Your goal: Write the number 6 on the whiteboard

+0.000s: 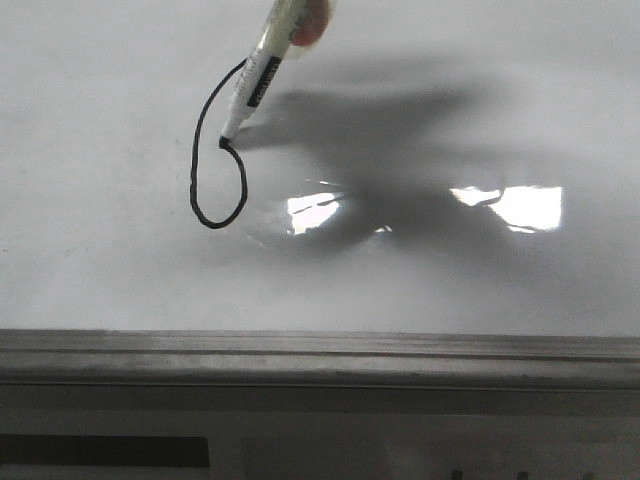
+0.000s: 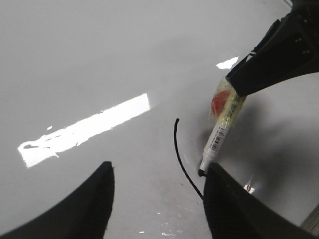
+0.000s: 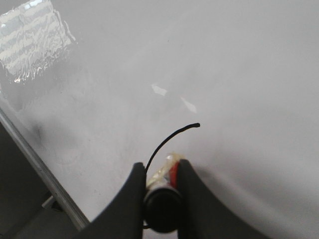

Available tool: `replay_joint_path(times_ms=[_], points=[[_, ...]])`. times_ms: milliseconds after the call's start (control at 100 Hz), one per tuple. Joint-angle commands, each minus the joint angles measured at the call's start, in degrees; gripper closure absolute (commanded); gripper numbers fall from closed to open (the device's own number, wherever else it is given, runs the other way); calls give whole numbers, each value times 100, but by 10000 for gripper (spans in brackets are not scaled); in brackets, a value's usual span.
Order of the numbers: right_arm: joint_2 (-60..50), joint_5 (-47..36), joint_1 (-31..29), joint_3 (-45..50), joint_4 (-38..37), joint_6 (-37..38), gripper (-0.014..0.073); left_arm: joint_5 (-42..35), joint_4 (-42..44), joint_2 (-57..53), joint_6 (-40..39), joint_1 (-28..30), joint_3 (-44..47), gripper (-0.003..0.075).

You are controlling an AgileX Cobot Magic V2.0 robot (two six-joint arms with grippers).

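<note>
Marker [image 1: 255, 85] tip touched the whiteboard [image 1: 450, 120] at the loop's top of the 6 [image 1: 215, 170], tilted, clamped in the right gripper [image 3: 158, 181]; beside the 6 hovered the left gripper [image 2: 158, 196], fingers apart, holding nothing

The left end effector [image 2: 157, 204] and right end effector [image 3: 158, 191] have smooth, matte black, curved, tapering fingers.

number 6 [image 1: 215, 170] on whiteboard [image 1: 450, 110], left of centre | marker [image 1: 252, 92] tip touching 6's loop top, body leaning far-right | edge rail [image 1: 320, 357] at near side
</note>
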Motion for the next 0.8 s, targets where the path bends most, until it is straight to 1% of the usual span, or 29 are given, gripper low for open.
replay_joint_path(times_ms=[0, 210, 420, 570, 670, 790], points=[[-41, -356, 5, -205, -162, -112, 657, -408, -60, -4, -61, 7, -151, 344], [-41, -211, 212, -205, -162, -112, 657, -408, -60, -4, -61, 7, -151, 344], [-41, -231, 224, -205, -162, -112, 657, -399, -60, -4, -61, 7, -151, 344], [-148, -411, 318, -205, -162, -112, 657, -396, 222, -4, -61, -18, -151, 344], [-327, -457, 510, -205, -162, -112, 657, -406, 331, 91, -61, -240, -151, 344], [-389, -276, 729, -205, -162, -112, 657, -406, 356, 480, -61, -726, -151, 344]])
